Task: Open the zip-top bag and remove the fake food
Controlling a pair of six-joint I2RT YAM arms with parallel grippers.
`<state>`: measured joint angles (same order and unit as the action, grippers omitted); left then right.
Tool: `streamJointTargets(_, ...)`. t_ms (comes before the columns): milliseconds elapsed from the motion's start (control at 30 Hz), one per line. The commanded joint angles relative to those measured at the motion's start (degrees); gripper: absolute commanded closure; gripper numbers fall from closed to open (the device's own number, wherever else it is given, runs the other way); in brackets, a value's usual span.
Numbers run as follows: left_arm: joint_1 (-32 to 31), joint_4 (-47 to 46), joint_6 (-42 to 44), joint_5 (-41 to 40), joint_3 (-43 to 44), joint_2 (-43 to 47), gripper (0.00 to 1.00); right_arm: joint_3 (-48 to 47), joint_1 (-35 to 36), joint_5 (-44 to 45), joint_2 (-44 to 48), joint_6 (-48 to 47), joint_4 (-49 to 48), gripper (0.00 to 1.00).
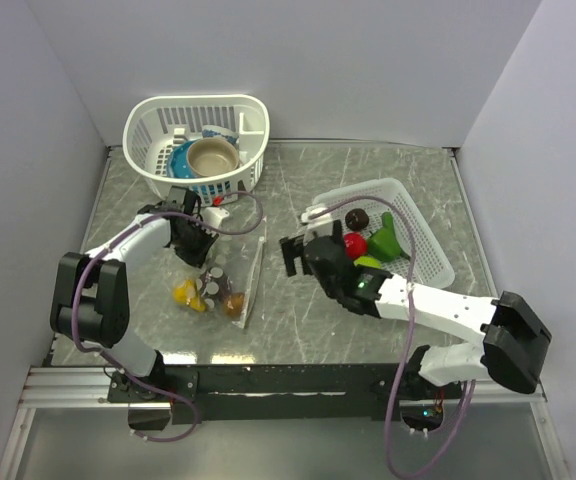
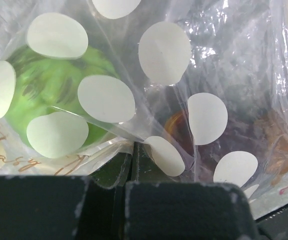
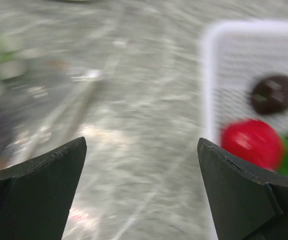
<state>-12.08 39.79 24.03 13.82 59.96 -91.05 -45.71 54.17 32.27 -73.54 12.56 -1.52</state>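
Observation:
The zip-top bag (image 1: 230,282), clear with white dots, lies on the table left of centre. It holds a yellow piece (image 1: 186,292) and an orange-brown piece (image 1: 233,304). My left gripper (image 1: 194,238) is shut on the bag's plastic at its far end. The left wrist view shows the bag (image 2: 204,65) close up, with a lime-green piece (image 2: 46,90) inside and my left gripper (image 2: 131,152) pinching a fold. My right gripper (image 1: 300,256) is open and empty beside the white mesh tray (image 1: 430,250). The tray holds a maroon piece (image 1: 357,218), a red piece (image 1: 354,244) and green pieces (image 1: 383,240).
A white basket (image 1: 143,125) with a blue bowl and a tan cup stands at the back left. The right wrist view is blurred: open right gripper (image 3: 141,145) over bare table, tray rim (image 3: 209,85), maroon piece (image 3: 273,94) and red piece (image 3: 249,142) to the right.

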Motion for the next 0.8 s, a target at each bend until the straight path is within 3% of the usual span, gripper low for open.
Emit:
streamJointTargets(0, 0.21, -2.26, 2.07, 0.68, 2.88, -2.02, 0.99, 1.24, 4.18, -8.08, -2.21, -5.62, -8.23, 0.00)
streamJointTargets(333, 0.21, -5.42, 4.44, 0.50, 1.83, -5.46, 0.99, -0.60, 11.65, -17.85, -20.13, -6.23, -16.50, 0.13)
streamJointTargets(767, -0.58, -4.11, 7.52, -0.99, 3.32, -7.04, 0.99, -4.11, 12.80, -19.26, -25.43, -12.12, -22.22, 0.13)
